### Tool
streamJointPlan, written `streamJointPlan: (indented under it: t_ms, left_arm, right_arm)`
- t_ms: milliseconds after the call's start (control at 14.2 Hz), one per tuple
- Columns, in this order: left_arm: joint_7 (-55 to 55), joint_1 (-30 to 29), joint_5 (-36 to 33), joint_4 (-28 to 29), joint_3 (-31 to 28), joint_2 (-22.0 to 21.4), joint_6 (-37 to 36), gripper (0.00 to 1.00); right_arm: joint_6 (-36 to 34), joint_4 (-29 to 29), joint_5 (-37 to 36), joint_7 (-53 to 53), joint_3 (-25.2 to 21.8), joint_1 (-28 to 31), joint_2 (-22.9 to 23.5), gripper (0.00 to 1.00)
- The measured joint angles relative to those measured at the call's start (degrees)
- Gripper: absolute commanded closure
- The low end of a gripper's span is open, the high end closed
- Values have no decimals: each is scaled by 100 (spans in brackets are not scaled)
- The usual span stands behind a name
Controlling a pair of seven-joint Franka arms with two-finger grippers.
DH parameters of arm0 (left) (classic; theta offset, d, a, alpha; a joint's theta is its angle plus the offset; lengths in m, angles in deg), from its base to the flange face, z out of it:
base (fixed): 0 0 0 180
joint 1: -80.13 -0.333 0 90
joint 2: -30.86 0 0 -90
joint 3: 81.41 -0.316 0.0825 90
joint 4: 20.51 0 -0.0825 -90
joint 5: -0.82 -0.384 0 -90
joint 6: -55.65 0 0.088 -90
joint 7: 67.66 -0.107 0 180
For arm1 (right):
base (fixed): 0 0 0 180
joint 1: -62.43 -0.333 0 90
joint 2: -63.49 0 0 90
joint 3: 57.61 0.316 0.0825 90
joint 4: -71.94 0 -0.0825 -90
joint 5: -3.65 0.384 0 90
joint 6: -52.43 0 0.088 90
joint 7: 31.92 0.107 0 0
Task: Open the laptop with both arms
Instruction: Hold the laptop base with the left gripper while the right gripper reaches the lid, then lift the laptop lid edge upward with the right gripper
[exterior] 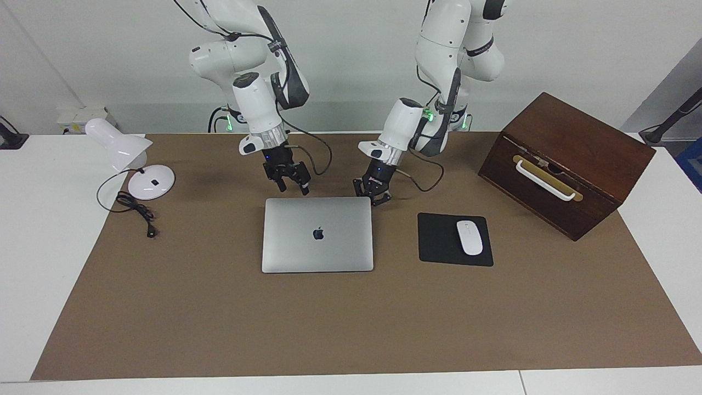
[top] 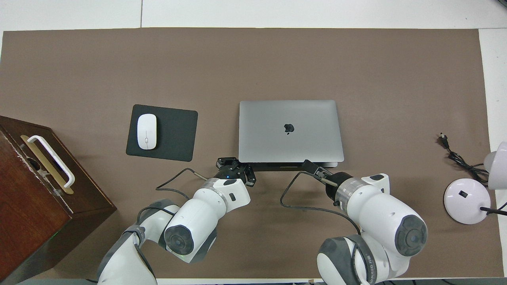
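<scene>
Left gripper (exterior: 374,198): jaws pressed together, empty, at the laptop's corner nearest the robots, mouse-pad side.
Right gripper (exterior: 291,185): jaws spread, empty, over the laptop's robot-side edge.
Laptop (exterior: 317,234): partly open, flat on the mat, beside the mouse pad (exterior: 439,241).

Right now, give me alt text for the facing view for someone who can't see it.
A partly open laptop lies flat on a brown table mat, with the shut left gripper and the right gripper poised at its robot-side edge. A white mouse sits on a black mouse pad beside it.
</scene>
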Motion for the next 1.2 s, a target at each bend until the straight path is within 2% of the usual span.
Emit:
streamJointPlan:
  t_ms: [777,1201]
  left_arm:
    - [-75,0,0,0,0,3,4,100]
    - [-80,0,0,-2,0,8,11,100]
  right_arm:
    - [0,645,0,0,-9,19,395,0]
    - [0,745,1,2,-9,25,461,0]
